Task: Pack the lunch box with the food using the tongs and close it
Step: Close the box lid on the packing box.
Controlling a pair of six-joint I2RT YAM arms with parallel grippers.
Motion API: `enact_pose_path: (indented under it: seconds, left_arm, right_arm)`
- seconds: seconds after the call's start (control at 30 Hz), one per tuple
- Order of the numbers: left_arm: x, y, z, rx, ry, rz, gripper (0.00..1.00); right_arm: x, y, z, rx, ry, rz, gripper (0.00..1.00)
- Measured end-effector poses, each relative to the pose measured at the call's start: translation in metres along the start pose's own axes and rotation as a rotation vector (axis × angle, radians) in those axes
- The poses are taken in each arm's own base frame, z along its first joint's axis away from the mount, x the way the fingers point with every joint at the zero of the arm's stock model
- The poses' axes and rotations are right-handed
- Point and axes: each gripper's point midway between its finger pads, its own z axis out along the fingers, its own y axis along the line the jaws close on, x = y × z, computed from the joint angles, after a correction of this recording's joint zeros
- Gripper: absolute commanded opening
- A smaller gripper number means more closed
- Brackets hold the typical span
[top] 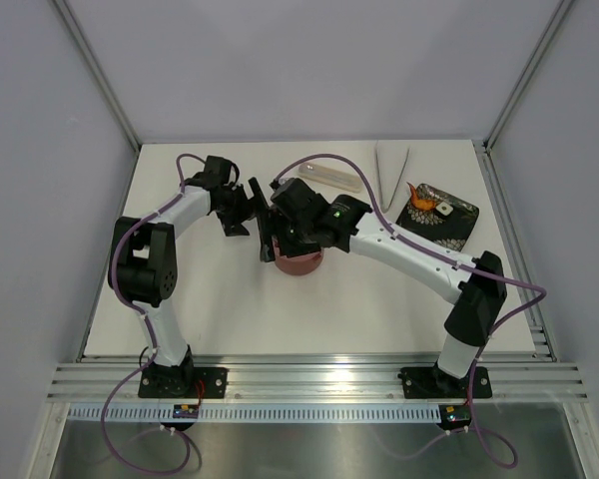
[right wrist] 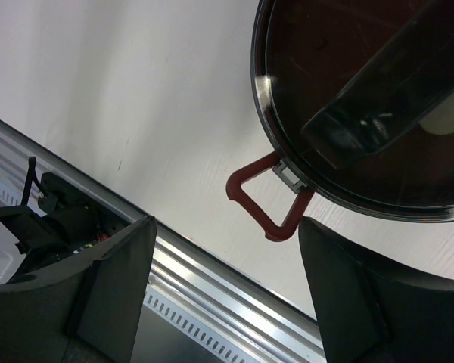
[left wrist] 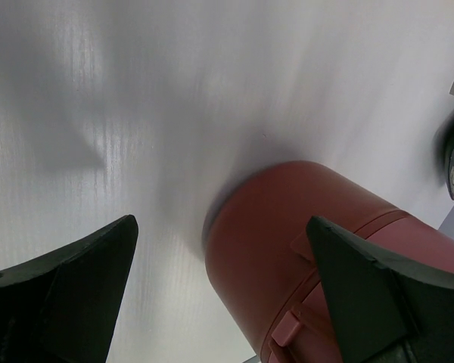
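Observation:
The lunch box (top: 299,263) stands stacked and maroon at the table's middle, its top hidden under my right wrist. The left wrist view shows its maroon side (left wrist: 287,242) with latch tabs. My left gripper (left wrist: 221,220) is open, one finger in front of that wall. In the right wrist view the round dark maroon lid (right wrist: 348,98) fills the upper right, and one red latch (right wrist: 263,200) hangs outward from its rim. My right gripper (right wrist: 227,227) is open beside the latch, holding nothing. The tongs (top: 391,172) lie at the back. The food (top: 420,196) sits on a black tray (top: 459,226).
A long pale beige cutlery case (top: 329,178) lies behind the lunch box. My left gripper (top: 242,212) and right gripper (top: 278,236) crowd close together over the box. The metal rail (right wrist: 212,295) of the near table edge runs under the right fingers.

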Motion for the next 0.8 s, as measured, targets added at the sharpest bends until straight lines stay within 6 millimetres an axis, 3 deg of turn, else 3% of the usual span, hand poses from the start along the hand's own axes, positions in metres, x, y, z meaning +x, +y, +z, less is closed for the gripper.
enact_pose_path:
  seconds: [0.17, 0.3, 0.47, 0.6, 0.7, 0.8]
  left_arm:
    - [0.0, -0.001, 0.0, 0.001, 0.001, -0.001, 0.99]
    - [0.0, -0.001, 0.0, 0.001, 0.001, -0.005, 0.99]
    - [0.0, -0.001, 0.0, 0.002, 0.0, -0.008, 0.99]
    - [0.001, -0.002, 0.0, 0.004, 0.003, -0.011, 0.98]
    - [0.002, -0.001, 0.001, -0.002, 0.003, -0.011, 0.98]
    - [0.002, 0.007, -0.004, -0.045, -0.024, -0.012, 0.96]
  right_arm:
    - [-0.003, -0.009, -0.006, 0.037, -0.03, -0.005, 0.83]
    - [-0.005, -0.02, -0.023, 0.078, -0.07, -0.004, 0.83]
    - [-0.009, -0.041, -0.043, 0.173, -0.115, 0.001, 0.91]
    - [-0.008, -0.05, -0.046, 0.218, -0.117, 0.008, 0.9]
    - [-0.01, -0.052, -0.046, 0.23, -0.126, 0.015, 0.87]
    - [-0.014, -0.055, -0.047, 0.254, -0.149, 0.024, 0.71]
